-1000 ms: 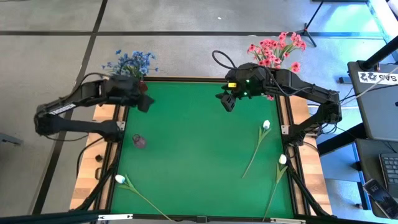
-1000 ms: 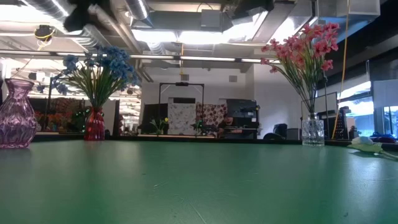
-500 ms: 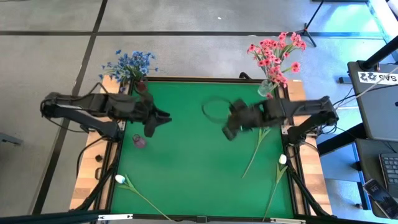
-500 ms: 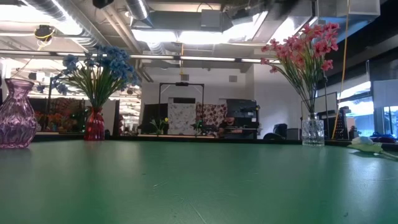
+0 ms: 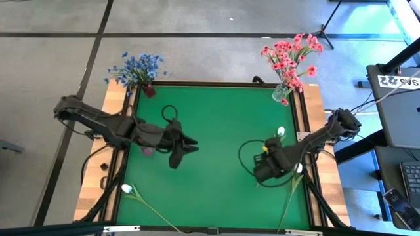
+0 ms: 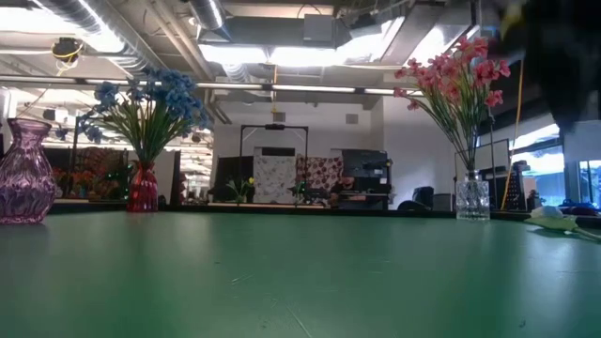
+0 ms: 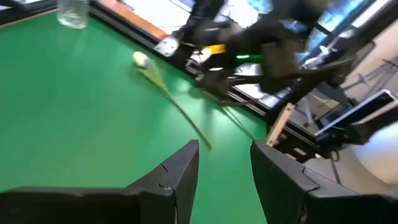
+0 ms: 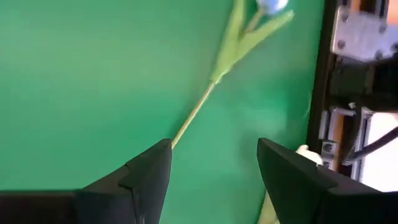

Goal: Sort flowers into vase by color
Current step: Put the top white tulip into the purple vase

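**White buds left on the felt, both grippers empty**

Green felt covers the table (image 5: 216, 124), and 3 vases stand along its far and left margins: a red vase (image 6: 143, 186) of blue flowers (image 5: 136, 67) at 11 o'clock, a clear vase (image 6: 472, 199) of pink flowers (image 5: 290, 52) at 1 o'clock, and an empty purple vase (image 6: 24, 171) at 9 o'clock.

3 white buds lie flat and unsorted. One white flower (image 5: 280, 132) rests at 3 o'clock, its stem running down toward 5 o'clock, so the long axis tilts from upper right to lower left with the bud pointing away from the front edge. A second white bud (image 5: 298, 168) lies at 4 o'clock, close to the right rail, on a similar slant. A third white sprig (image 5: 126, 189) sits at 7 o'clock, bud toward the left rail, stem trailing toward 6 o'clock.

These sprigs look very light, and the thin stems likely bend and spring, while the buds would crush or slip. My judgement is to pinch mid-stem, across the long axis, just below the leaves.

The right gripper (image 8: 211, 168) hovers over the first stem at 4 o'clock, fingers apart and holding nothing. The left gripper (image 7: 224, 168) hangs near 9 o'clock beside the purple vase, fingers likewise spread and empty.
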Available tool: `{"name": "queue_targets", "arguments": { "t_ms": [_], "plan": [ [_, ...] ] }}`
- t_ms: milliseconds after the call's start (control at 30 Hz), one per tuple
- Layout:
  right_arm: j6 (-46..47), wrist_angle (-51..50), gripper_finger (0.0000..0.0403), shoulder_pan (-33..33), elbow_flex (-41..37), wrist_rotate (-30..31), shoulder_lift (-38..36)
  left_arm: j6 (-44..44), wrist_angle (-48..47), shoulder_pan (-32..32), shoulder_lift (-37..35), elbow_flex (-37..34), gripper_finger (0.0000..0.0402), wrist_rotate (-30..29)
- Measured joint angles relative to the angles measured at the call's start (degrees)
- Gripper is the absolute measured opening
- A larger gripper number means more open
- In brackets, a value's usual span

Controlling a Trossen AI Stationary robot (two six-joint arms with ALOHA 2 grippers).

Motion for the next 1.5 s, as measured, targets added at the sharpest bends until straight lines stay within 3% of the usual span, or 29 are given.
{"name": "queue_targets", "arguments": {
  "t_ms": [133, 300, 467, 667, 800, 967, 1100, 1300, 1367, 1500],
  "plan": [
    [1.52, 7.63, 0.0239, -5.12, -14.05, -0.9, -4.36, 0.69, 2.63, -1.24, 1.71, 0.0, 0.0141, -0.06],
    [1.63, 24.17, 0.0239, -13.35, -30.93, -0.55, -11.73, -2.4, 2.87, -2.39, 2.16, 0.0, 0.0141, -0.09],
    [0.98, 35.74, 0.0233, -19.95, -39.13, 0.71, -13.87, -3.84, 3.18, -4.19, 2.16, 0.0, 0.0141, -3.4],
    [-2.25, 35.65, 0.0175, -24.5, -38.74, 5.28, -13.64, -2.61, 3.51, -3.98, 2.16, 0.0, 0.0141, -7.22],
    [-6.39, 36.88, 0.0109, -26.35, -38.81, 7.41, -13.58, -0.54, 3.86, -2.85, 2.16, 0.0, 0.0141, -12.95],
    [-11.58, 39.7, 0.0018, -26.26, -38.0, 9.47, -13.42, -0.25, 3.84, 0.03, 2.16, 0.0, 0.0141, -15.28],
    [-21.19, 44.38, 0.0024, -24.75, -33.28, 10.99, -13.43, -0.43, 3.15, 1.67, 2.04, 0.0, 0.0139, -19.89],
    [-43.16, 56.34, 0.0014, -21.71, -20.89, 12.12, -13.42, -4.05, 2.21, 4.15, 1.99, 0.0, 0.0141, -20.0],
    [-53.81, 60.49, 0.0008, -20.96, -15.65, 12.67, -13.42, -6.32, 1.51, 5.56, 1.98, 0.0, 0.0151, -18.62],
    [-73.28, 65.35, 0.0017, -20.56, -4.17, 10.54, -13.44, -6.21, 4.8, 8.36, 0.88, -0.04, 0.0177, -10.54]
  ]
}}
